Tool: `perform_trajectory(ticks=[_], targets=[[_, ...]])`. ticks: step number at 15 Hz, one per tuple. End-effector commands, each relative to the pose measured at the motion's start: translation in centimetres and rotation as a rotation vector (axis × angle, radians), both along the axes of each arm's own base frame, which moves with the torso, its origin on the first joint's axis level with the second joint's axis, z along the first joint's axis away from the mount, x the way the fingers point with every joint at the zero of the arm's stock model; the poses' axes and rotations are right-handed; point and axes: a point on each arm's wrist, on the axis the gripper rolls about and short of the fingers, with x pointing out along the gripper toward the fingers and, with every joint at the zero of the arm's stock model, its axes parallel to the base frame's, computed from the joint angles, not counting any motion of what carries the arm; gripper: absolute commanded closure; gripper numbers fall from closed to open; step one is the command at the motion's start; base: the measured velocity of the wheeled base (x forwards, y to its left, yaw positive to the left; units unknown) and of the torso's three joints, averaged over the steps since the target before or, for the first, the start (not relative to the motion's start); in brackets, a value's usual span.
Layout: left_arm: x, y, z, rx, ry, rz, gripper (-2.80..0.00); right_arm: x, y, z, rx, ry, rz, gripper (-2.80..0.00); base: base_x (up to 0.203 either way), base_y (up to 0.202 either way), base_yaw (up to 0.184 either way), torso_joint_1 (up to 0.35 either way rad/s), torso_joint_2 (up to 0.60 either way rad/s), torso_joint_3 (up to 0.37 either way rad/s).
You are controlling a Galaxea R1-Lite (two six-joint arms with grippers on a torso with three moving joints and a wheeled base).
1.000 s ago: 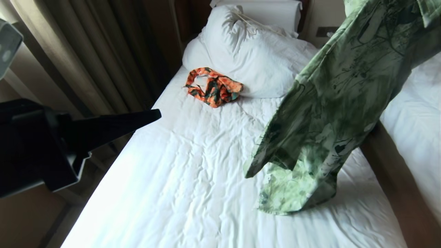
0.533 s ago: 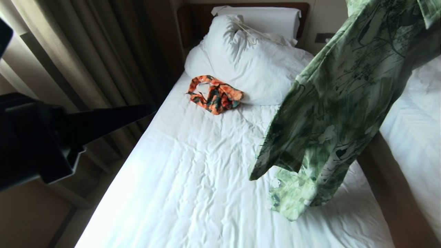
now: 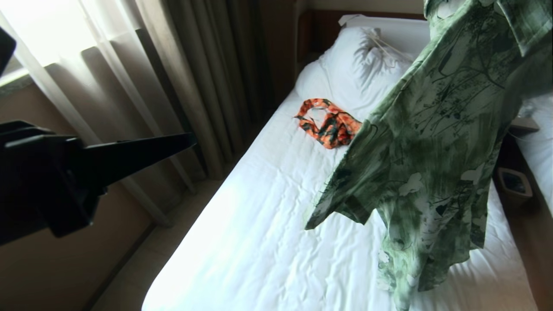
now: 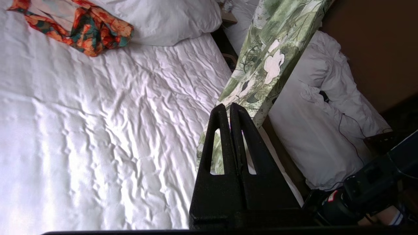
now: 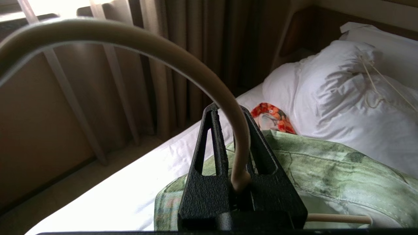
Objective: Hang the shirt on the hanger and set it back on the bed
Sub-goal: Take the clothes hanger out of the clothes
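Shirt: green flower print, hanging in the air below the right claw, its hem dangling just above the bed and, as far as the head view shows, not resting on it.
Hanger: cream hook curving up out of the right claw, with a straight bit of its frame showing beside the collar; the shirt seems to be on it already, though the shoulders are hidden.
Right claw: clamped on the hook's stem, directly above the shirt's collar; out of the head view.
Left claw: fingers pressed together, holding nothing, off to the curtain side and level with the shirt's lower half.
Orange garment: lying on the sheet beyond the shirt, just beside the white pillow.
Step in hand: carrying the hung shirt over the bed to lay it down.
Doing it well: lower slowly so the hem lands first and the cloth spreads flat, keep the grip on the hook until the frame rests on the sheet, and choose bare sheet short of the orange garment.
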Motion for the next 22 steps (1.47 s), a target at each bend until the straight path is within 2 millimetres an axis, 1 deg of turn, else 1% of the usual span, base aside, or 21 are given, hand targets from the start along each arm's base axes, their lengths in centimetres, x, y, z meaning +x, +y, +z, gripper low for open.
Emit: perform_trajectory(ticks=[1, 2, 4, 5, 9, 14, 17, 19, 22], targets=[[0.1, -0.2, -0.1, 0.003, 0.006, -0.001, 0.00, -0.1, 0.0, -0.2, 0.001, -0.003, 0.000, 0.00, 0.001, -0.006, 0.131, 0.007, -0.02, -0.012], [0.2, -0.2, -0.2, 0.007, 0.010, -0.002, 0.00, 0.0, -0.1, -0.3, 0.007, -0.004, -0.001, 0.00, -0.001, 0.000, 0.079, -0.002, -0.01, -0.002], [0.3, -0.3, -0.8, 0.020, 0.023, -0.006, 0.00, 0.2, 0.0, -1.1, 0.000, 0.011, -0.002, 0.00, 0.000, 0.000, 0.000, 0.000, 0.00, 0.000], [0.3, -0.3, -0.9, 0.023, 0.026, -0.006, 0.00, 0.0, -0.1, -1.2, -0.003, 0.010, 0.000, 0.00, 0.000, 0.000, 0.000, 0.000, 0.00, 0.000], [0.4, -0.4, -0.8, 0.021, 0.023, -0.007, 0.00, -0.1, -0.1, -1.1, -0.003, 0.007, 0.010, 0.00, 0.000, 0.003, -0.013, 0.002, 0.00, 0.002], [0.3, -0.4, -0.8, 0.020, 0.023, -0.007, 0.00, -0.1, -0.1, -1.2, -0.008, 0.004, 0.020, 0.00, -0.004, 0.008, -0.159, 0.004, 0.00, 0.000], [0.1, -0.2, -0.5, 0.009, 0.014, -0.007, 0.00, 0.2, 0.1, -1.2, -0.006, 0.009, 0.020, 0.00, 0.000, 0.005, -0.124, 0.003, 0.00, 0.005], [0.0, -0.3, -0.2, 0.006, 0.010, -0.015, 0.00, 0.8, 0.6, -1.3, -0.003, 0.018, 0.007, 0.00, 0.000, 0.000, 0.000, 0.000, 0.00, 0.000], [-0.2, -0.9, -0.2, 0.011, 0.013, -0.053, 0.00, 2.0, 1.7, -1.1, 0.050, 0.038, -0.069, 0.00, 0.000, 0.000, 0.000, 0.000, 0.00, 0.000]])
